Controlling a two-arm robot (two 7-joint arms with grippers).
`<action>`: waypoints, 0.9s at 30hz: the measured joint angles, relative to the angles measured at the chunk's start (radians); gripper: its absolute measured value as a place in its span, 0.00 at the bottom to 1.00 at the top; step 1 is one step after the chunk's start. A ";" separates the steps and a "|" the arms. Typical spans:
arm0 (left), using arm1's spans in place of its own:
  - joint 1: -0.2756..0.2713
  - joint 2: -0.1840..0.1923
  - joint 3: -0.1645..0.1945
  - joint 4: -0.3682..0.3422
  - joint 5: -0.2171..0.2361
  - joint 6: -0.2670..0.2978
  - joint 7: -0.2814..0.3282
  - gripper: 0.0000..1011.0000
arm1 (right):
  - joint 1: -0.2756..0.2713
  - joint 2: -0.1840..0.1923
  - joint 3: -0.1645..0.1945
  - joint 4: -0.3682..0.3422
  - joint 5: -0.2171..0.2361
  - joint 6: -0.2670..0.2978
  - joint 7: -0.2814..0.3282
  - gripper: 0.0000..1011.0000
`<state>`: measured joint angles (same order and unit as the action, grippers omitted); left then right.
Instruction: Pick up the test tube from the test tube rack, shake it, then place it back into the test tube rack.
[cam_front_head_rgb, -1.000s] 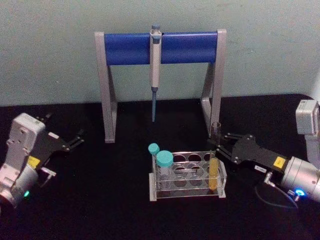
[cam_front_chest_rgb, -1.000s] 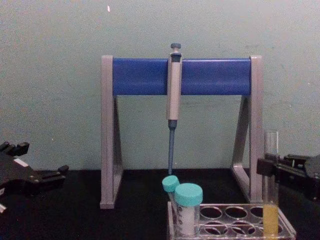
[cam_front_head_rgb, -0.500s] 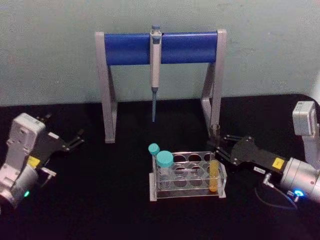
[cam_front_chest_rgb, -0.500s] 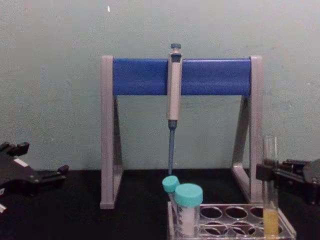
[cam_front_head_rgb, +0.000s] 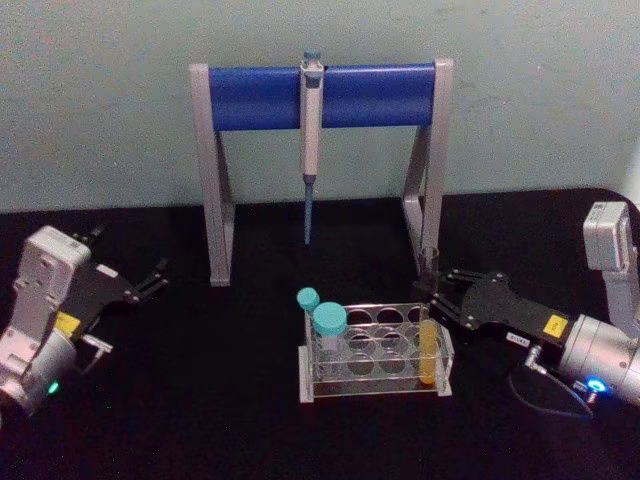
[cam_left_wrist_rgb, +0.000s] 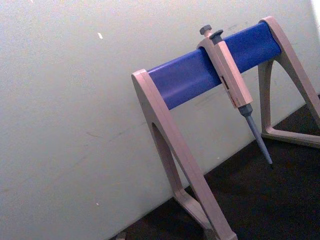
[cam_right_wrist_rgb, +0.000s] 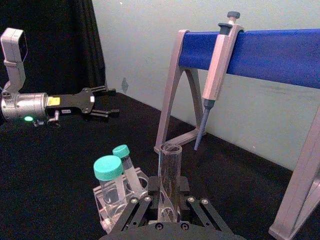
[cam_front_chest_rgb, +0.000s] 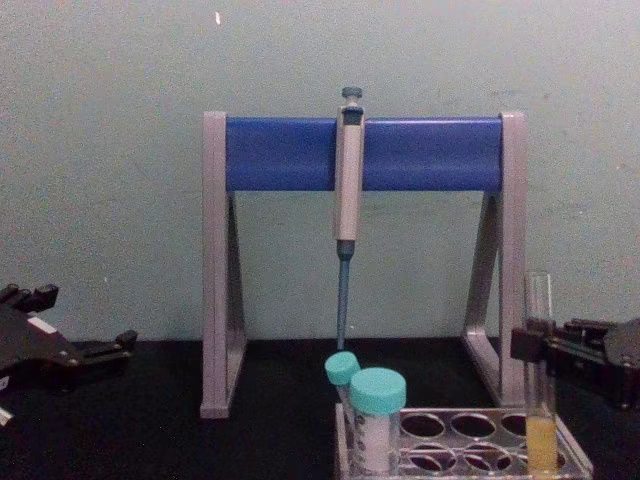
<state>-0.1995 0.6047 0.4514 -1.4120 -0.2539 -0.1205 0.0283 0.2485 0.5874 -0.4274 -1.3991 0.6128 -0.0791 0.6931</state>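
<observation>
Glass test tube (cam_front_head_rgb: 429, 335) stands upright in the test tube rack's (cam_front_head_rgb: 375, 352) right end, gripped by my right end effector (cam_front_head_rgb: 441, 296).

Clear glass test tube (cam_front_head_rgb: 430, 330), clear glossy plastic test tube rack (cam_front_head_rgb: 375, 375), matt black table (cam_front_head_rgb: 200, 400).

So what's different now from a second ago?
The right gripper has lowered the tube deeper into its hole at the right end of the rack, so less glass sticks up above the rack. It is still shut on the tube. The left gripper, open at the left, the two capped tubes, the rack and the pipette on its stand stayed put.
</observation>
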 joint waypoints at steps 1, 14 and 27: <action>0.000 0.000 0.000 0.000 0.000 0.000 0.000 0.99 | 0.000 0.000 0.000 0.000 0.000 0.000 0.000 0.23; 0.000 0.000 0.000 0.000 0.000 0.000 0.000 0.99 | -0.001 0.001 0.000 0.000 -0.003 0.003 0.001 0.30; 0.000 0.000 0.000 0.000 0.000 0.000 0.000 0.99 | -0.001 0.002 0.000 -0.001 -0.002 0.002 0.001 0.73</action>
<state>-0.1995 0.6047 0.4514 -1.4120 -0.2539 -0.1205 0.0283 0.2474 0.5889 -0.4271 -1.3999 0.6110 -0.0772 0.6943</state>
